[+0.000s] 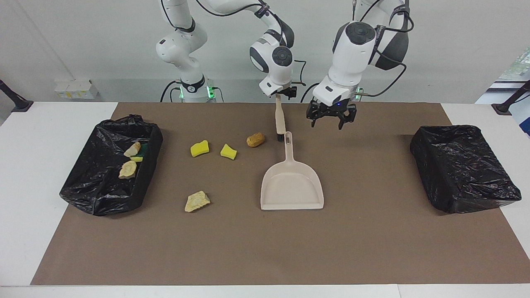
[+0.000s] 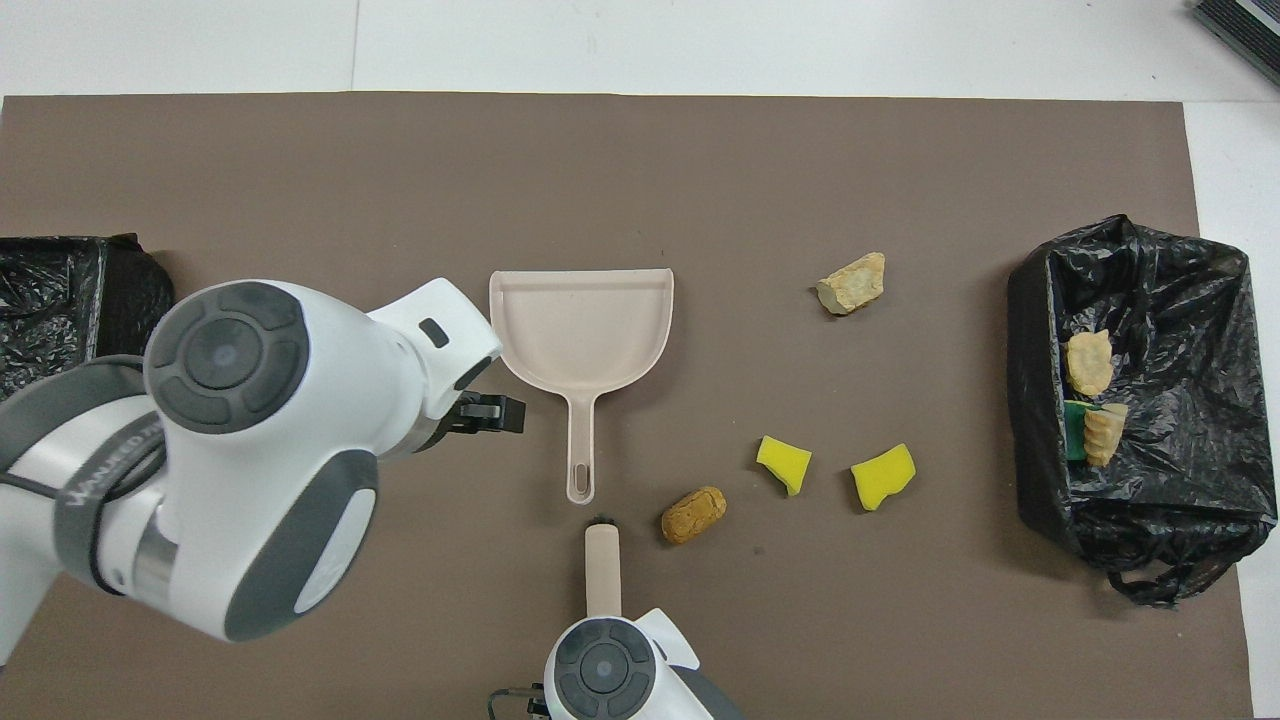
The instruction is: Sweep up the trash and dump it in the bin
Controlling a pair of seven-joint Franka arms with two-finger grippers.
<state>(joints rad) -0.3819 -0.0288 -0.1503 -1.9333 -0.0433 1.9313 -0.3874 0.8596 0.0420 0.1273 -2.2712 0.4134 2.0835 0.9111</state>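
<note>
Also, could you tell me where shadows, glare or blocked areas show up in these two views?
Facing view: even light, faint shadows beside the dustpan and both bins, small glints on their black liners. Overhead view: the left arm covers part of the mat and of the bin at its end; the right arm's wrist hides the brush handle's top.

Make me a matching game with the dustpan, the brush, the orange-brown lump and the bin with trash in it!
Things:
1. dustpan
2. brush
3. orange-brown lump
4. bin with trash in it

Places or states:
A. at the right arm's end of the table
B. hanging from the right gripper
C. lying empty, handle toward the robots
D. on the mat beside the brush's tip

Pairs: 1-C, 2-B, 3-D, 4-A
</note>
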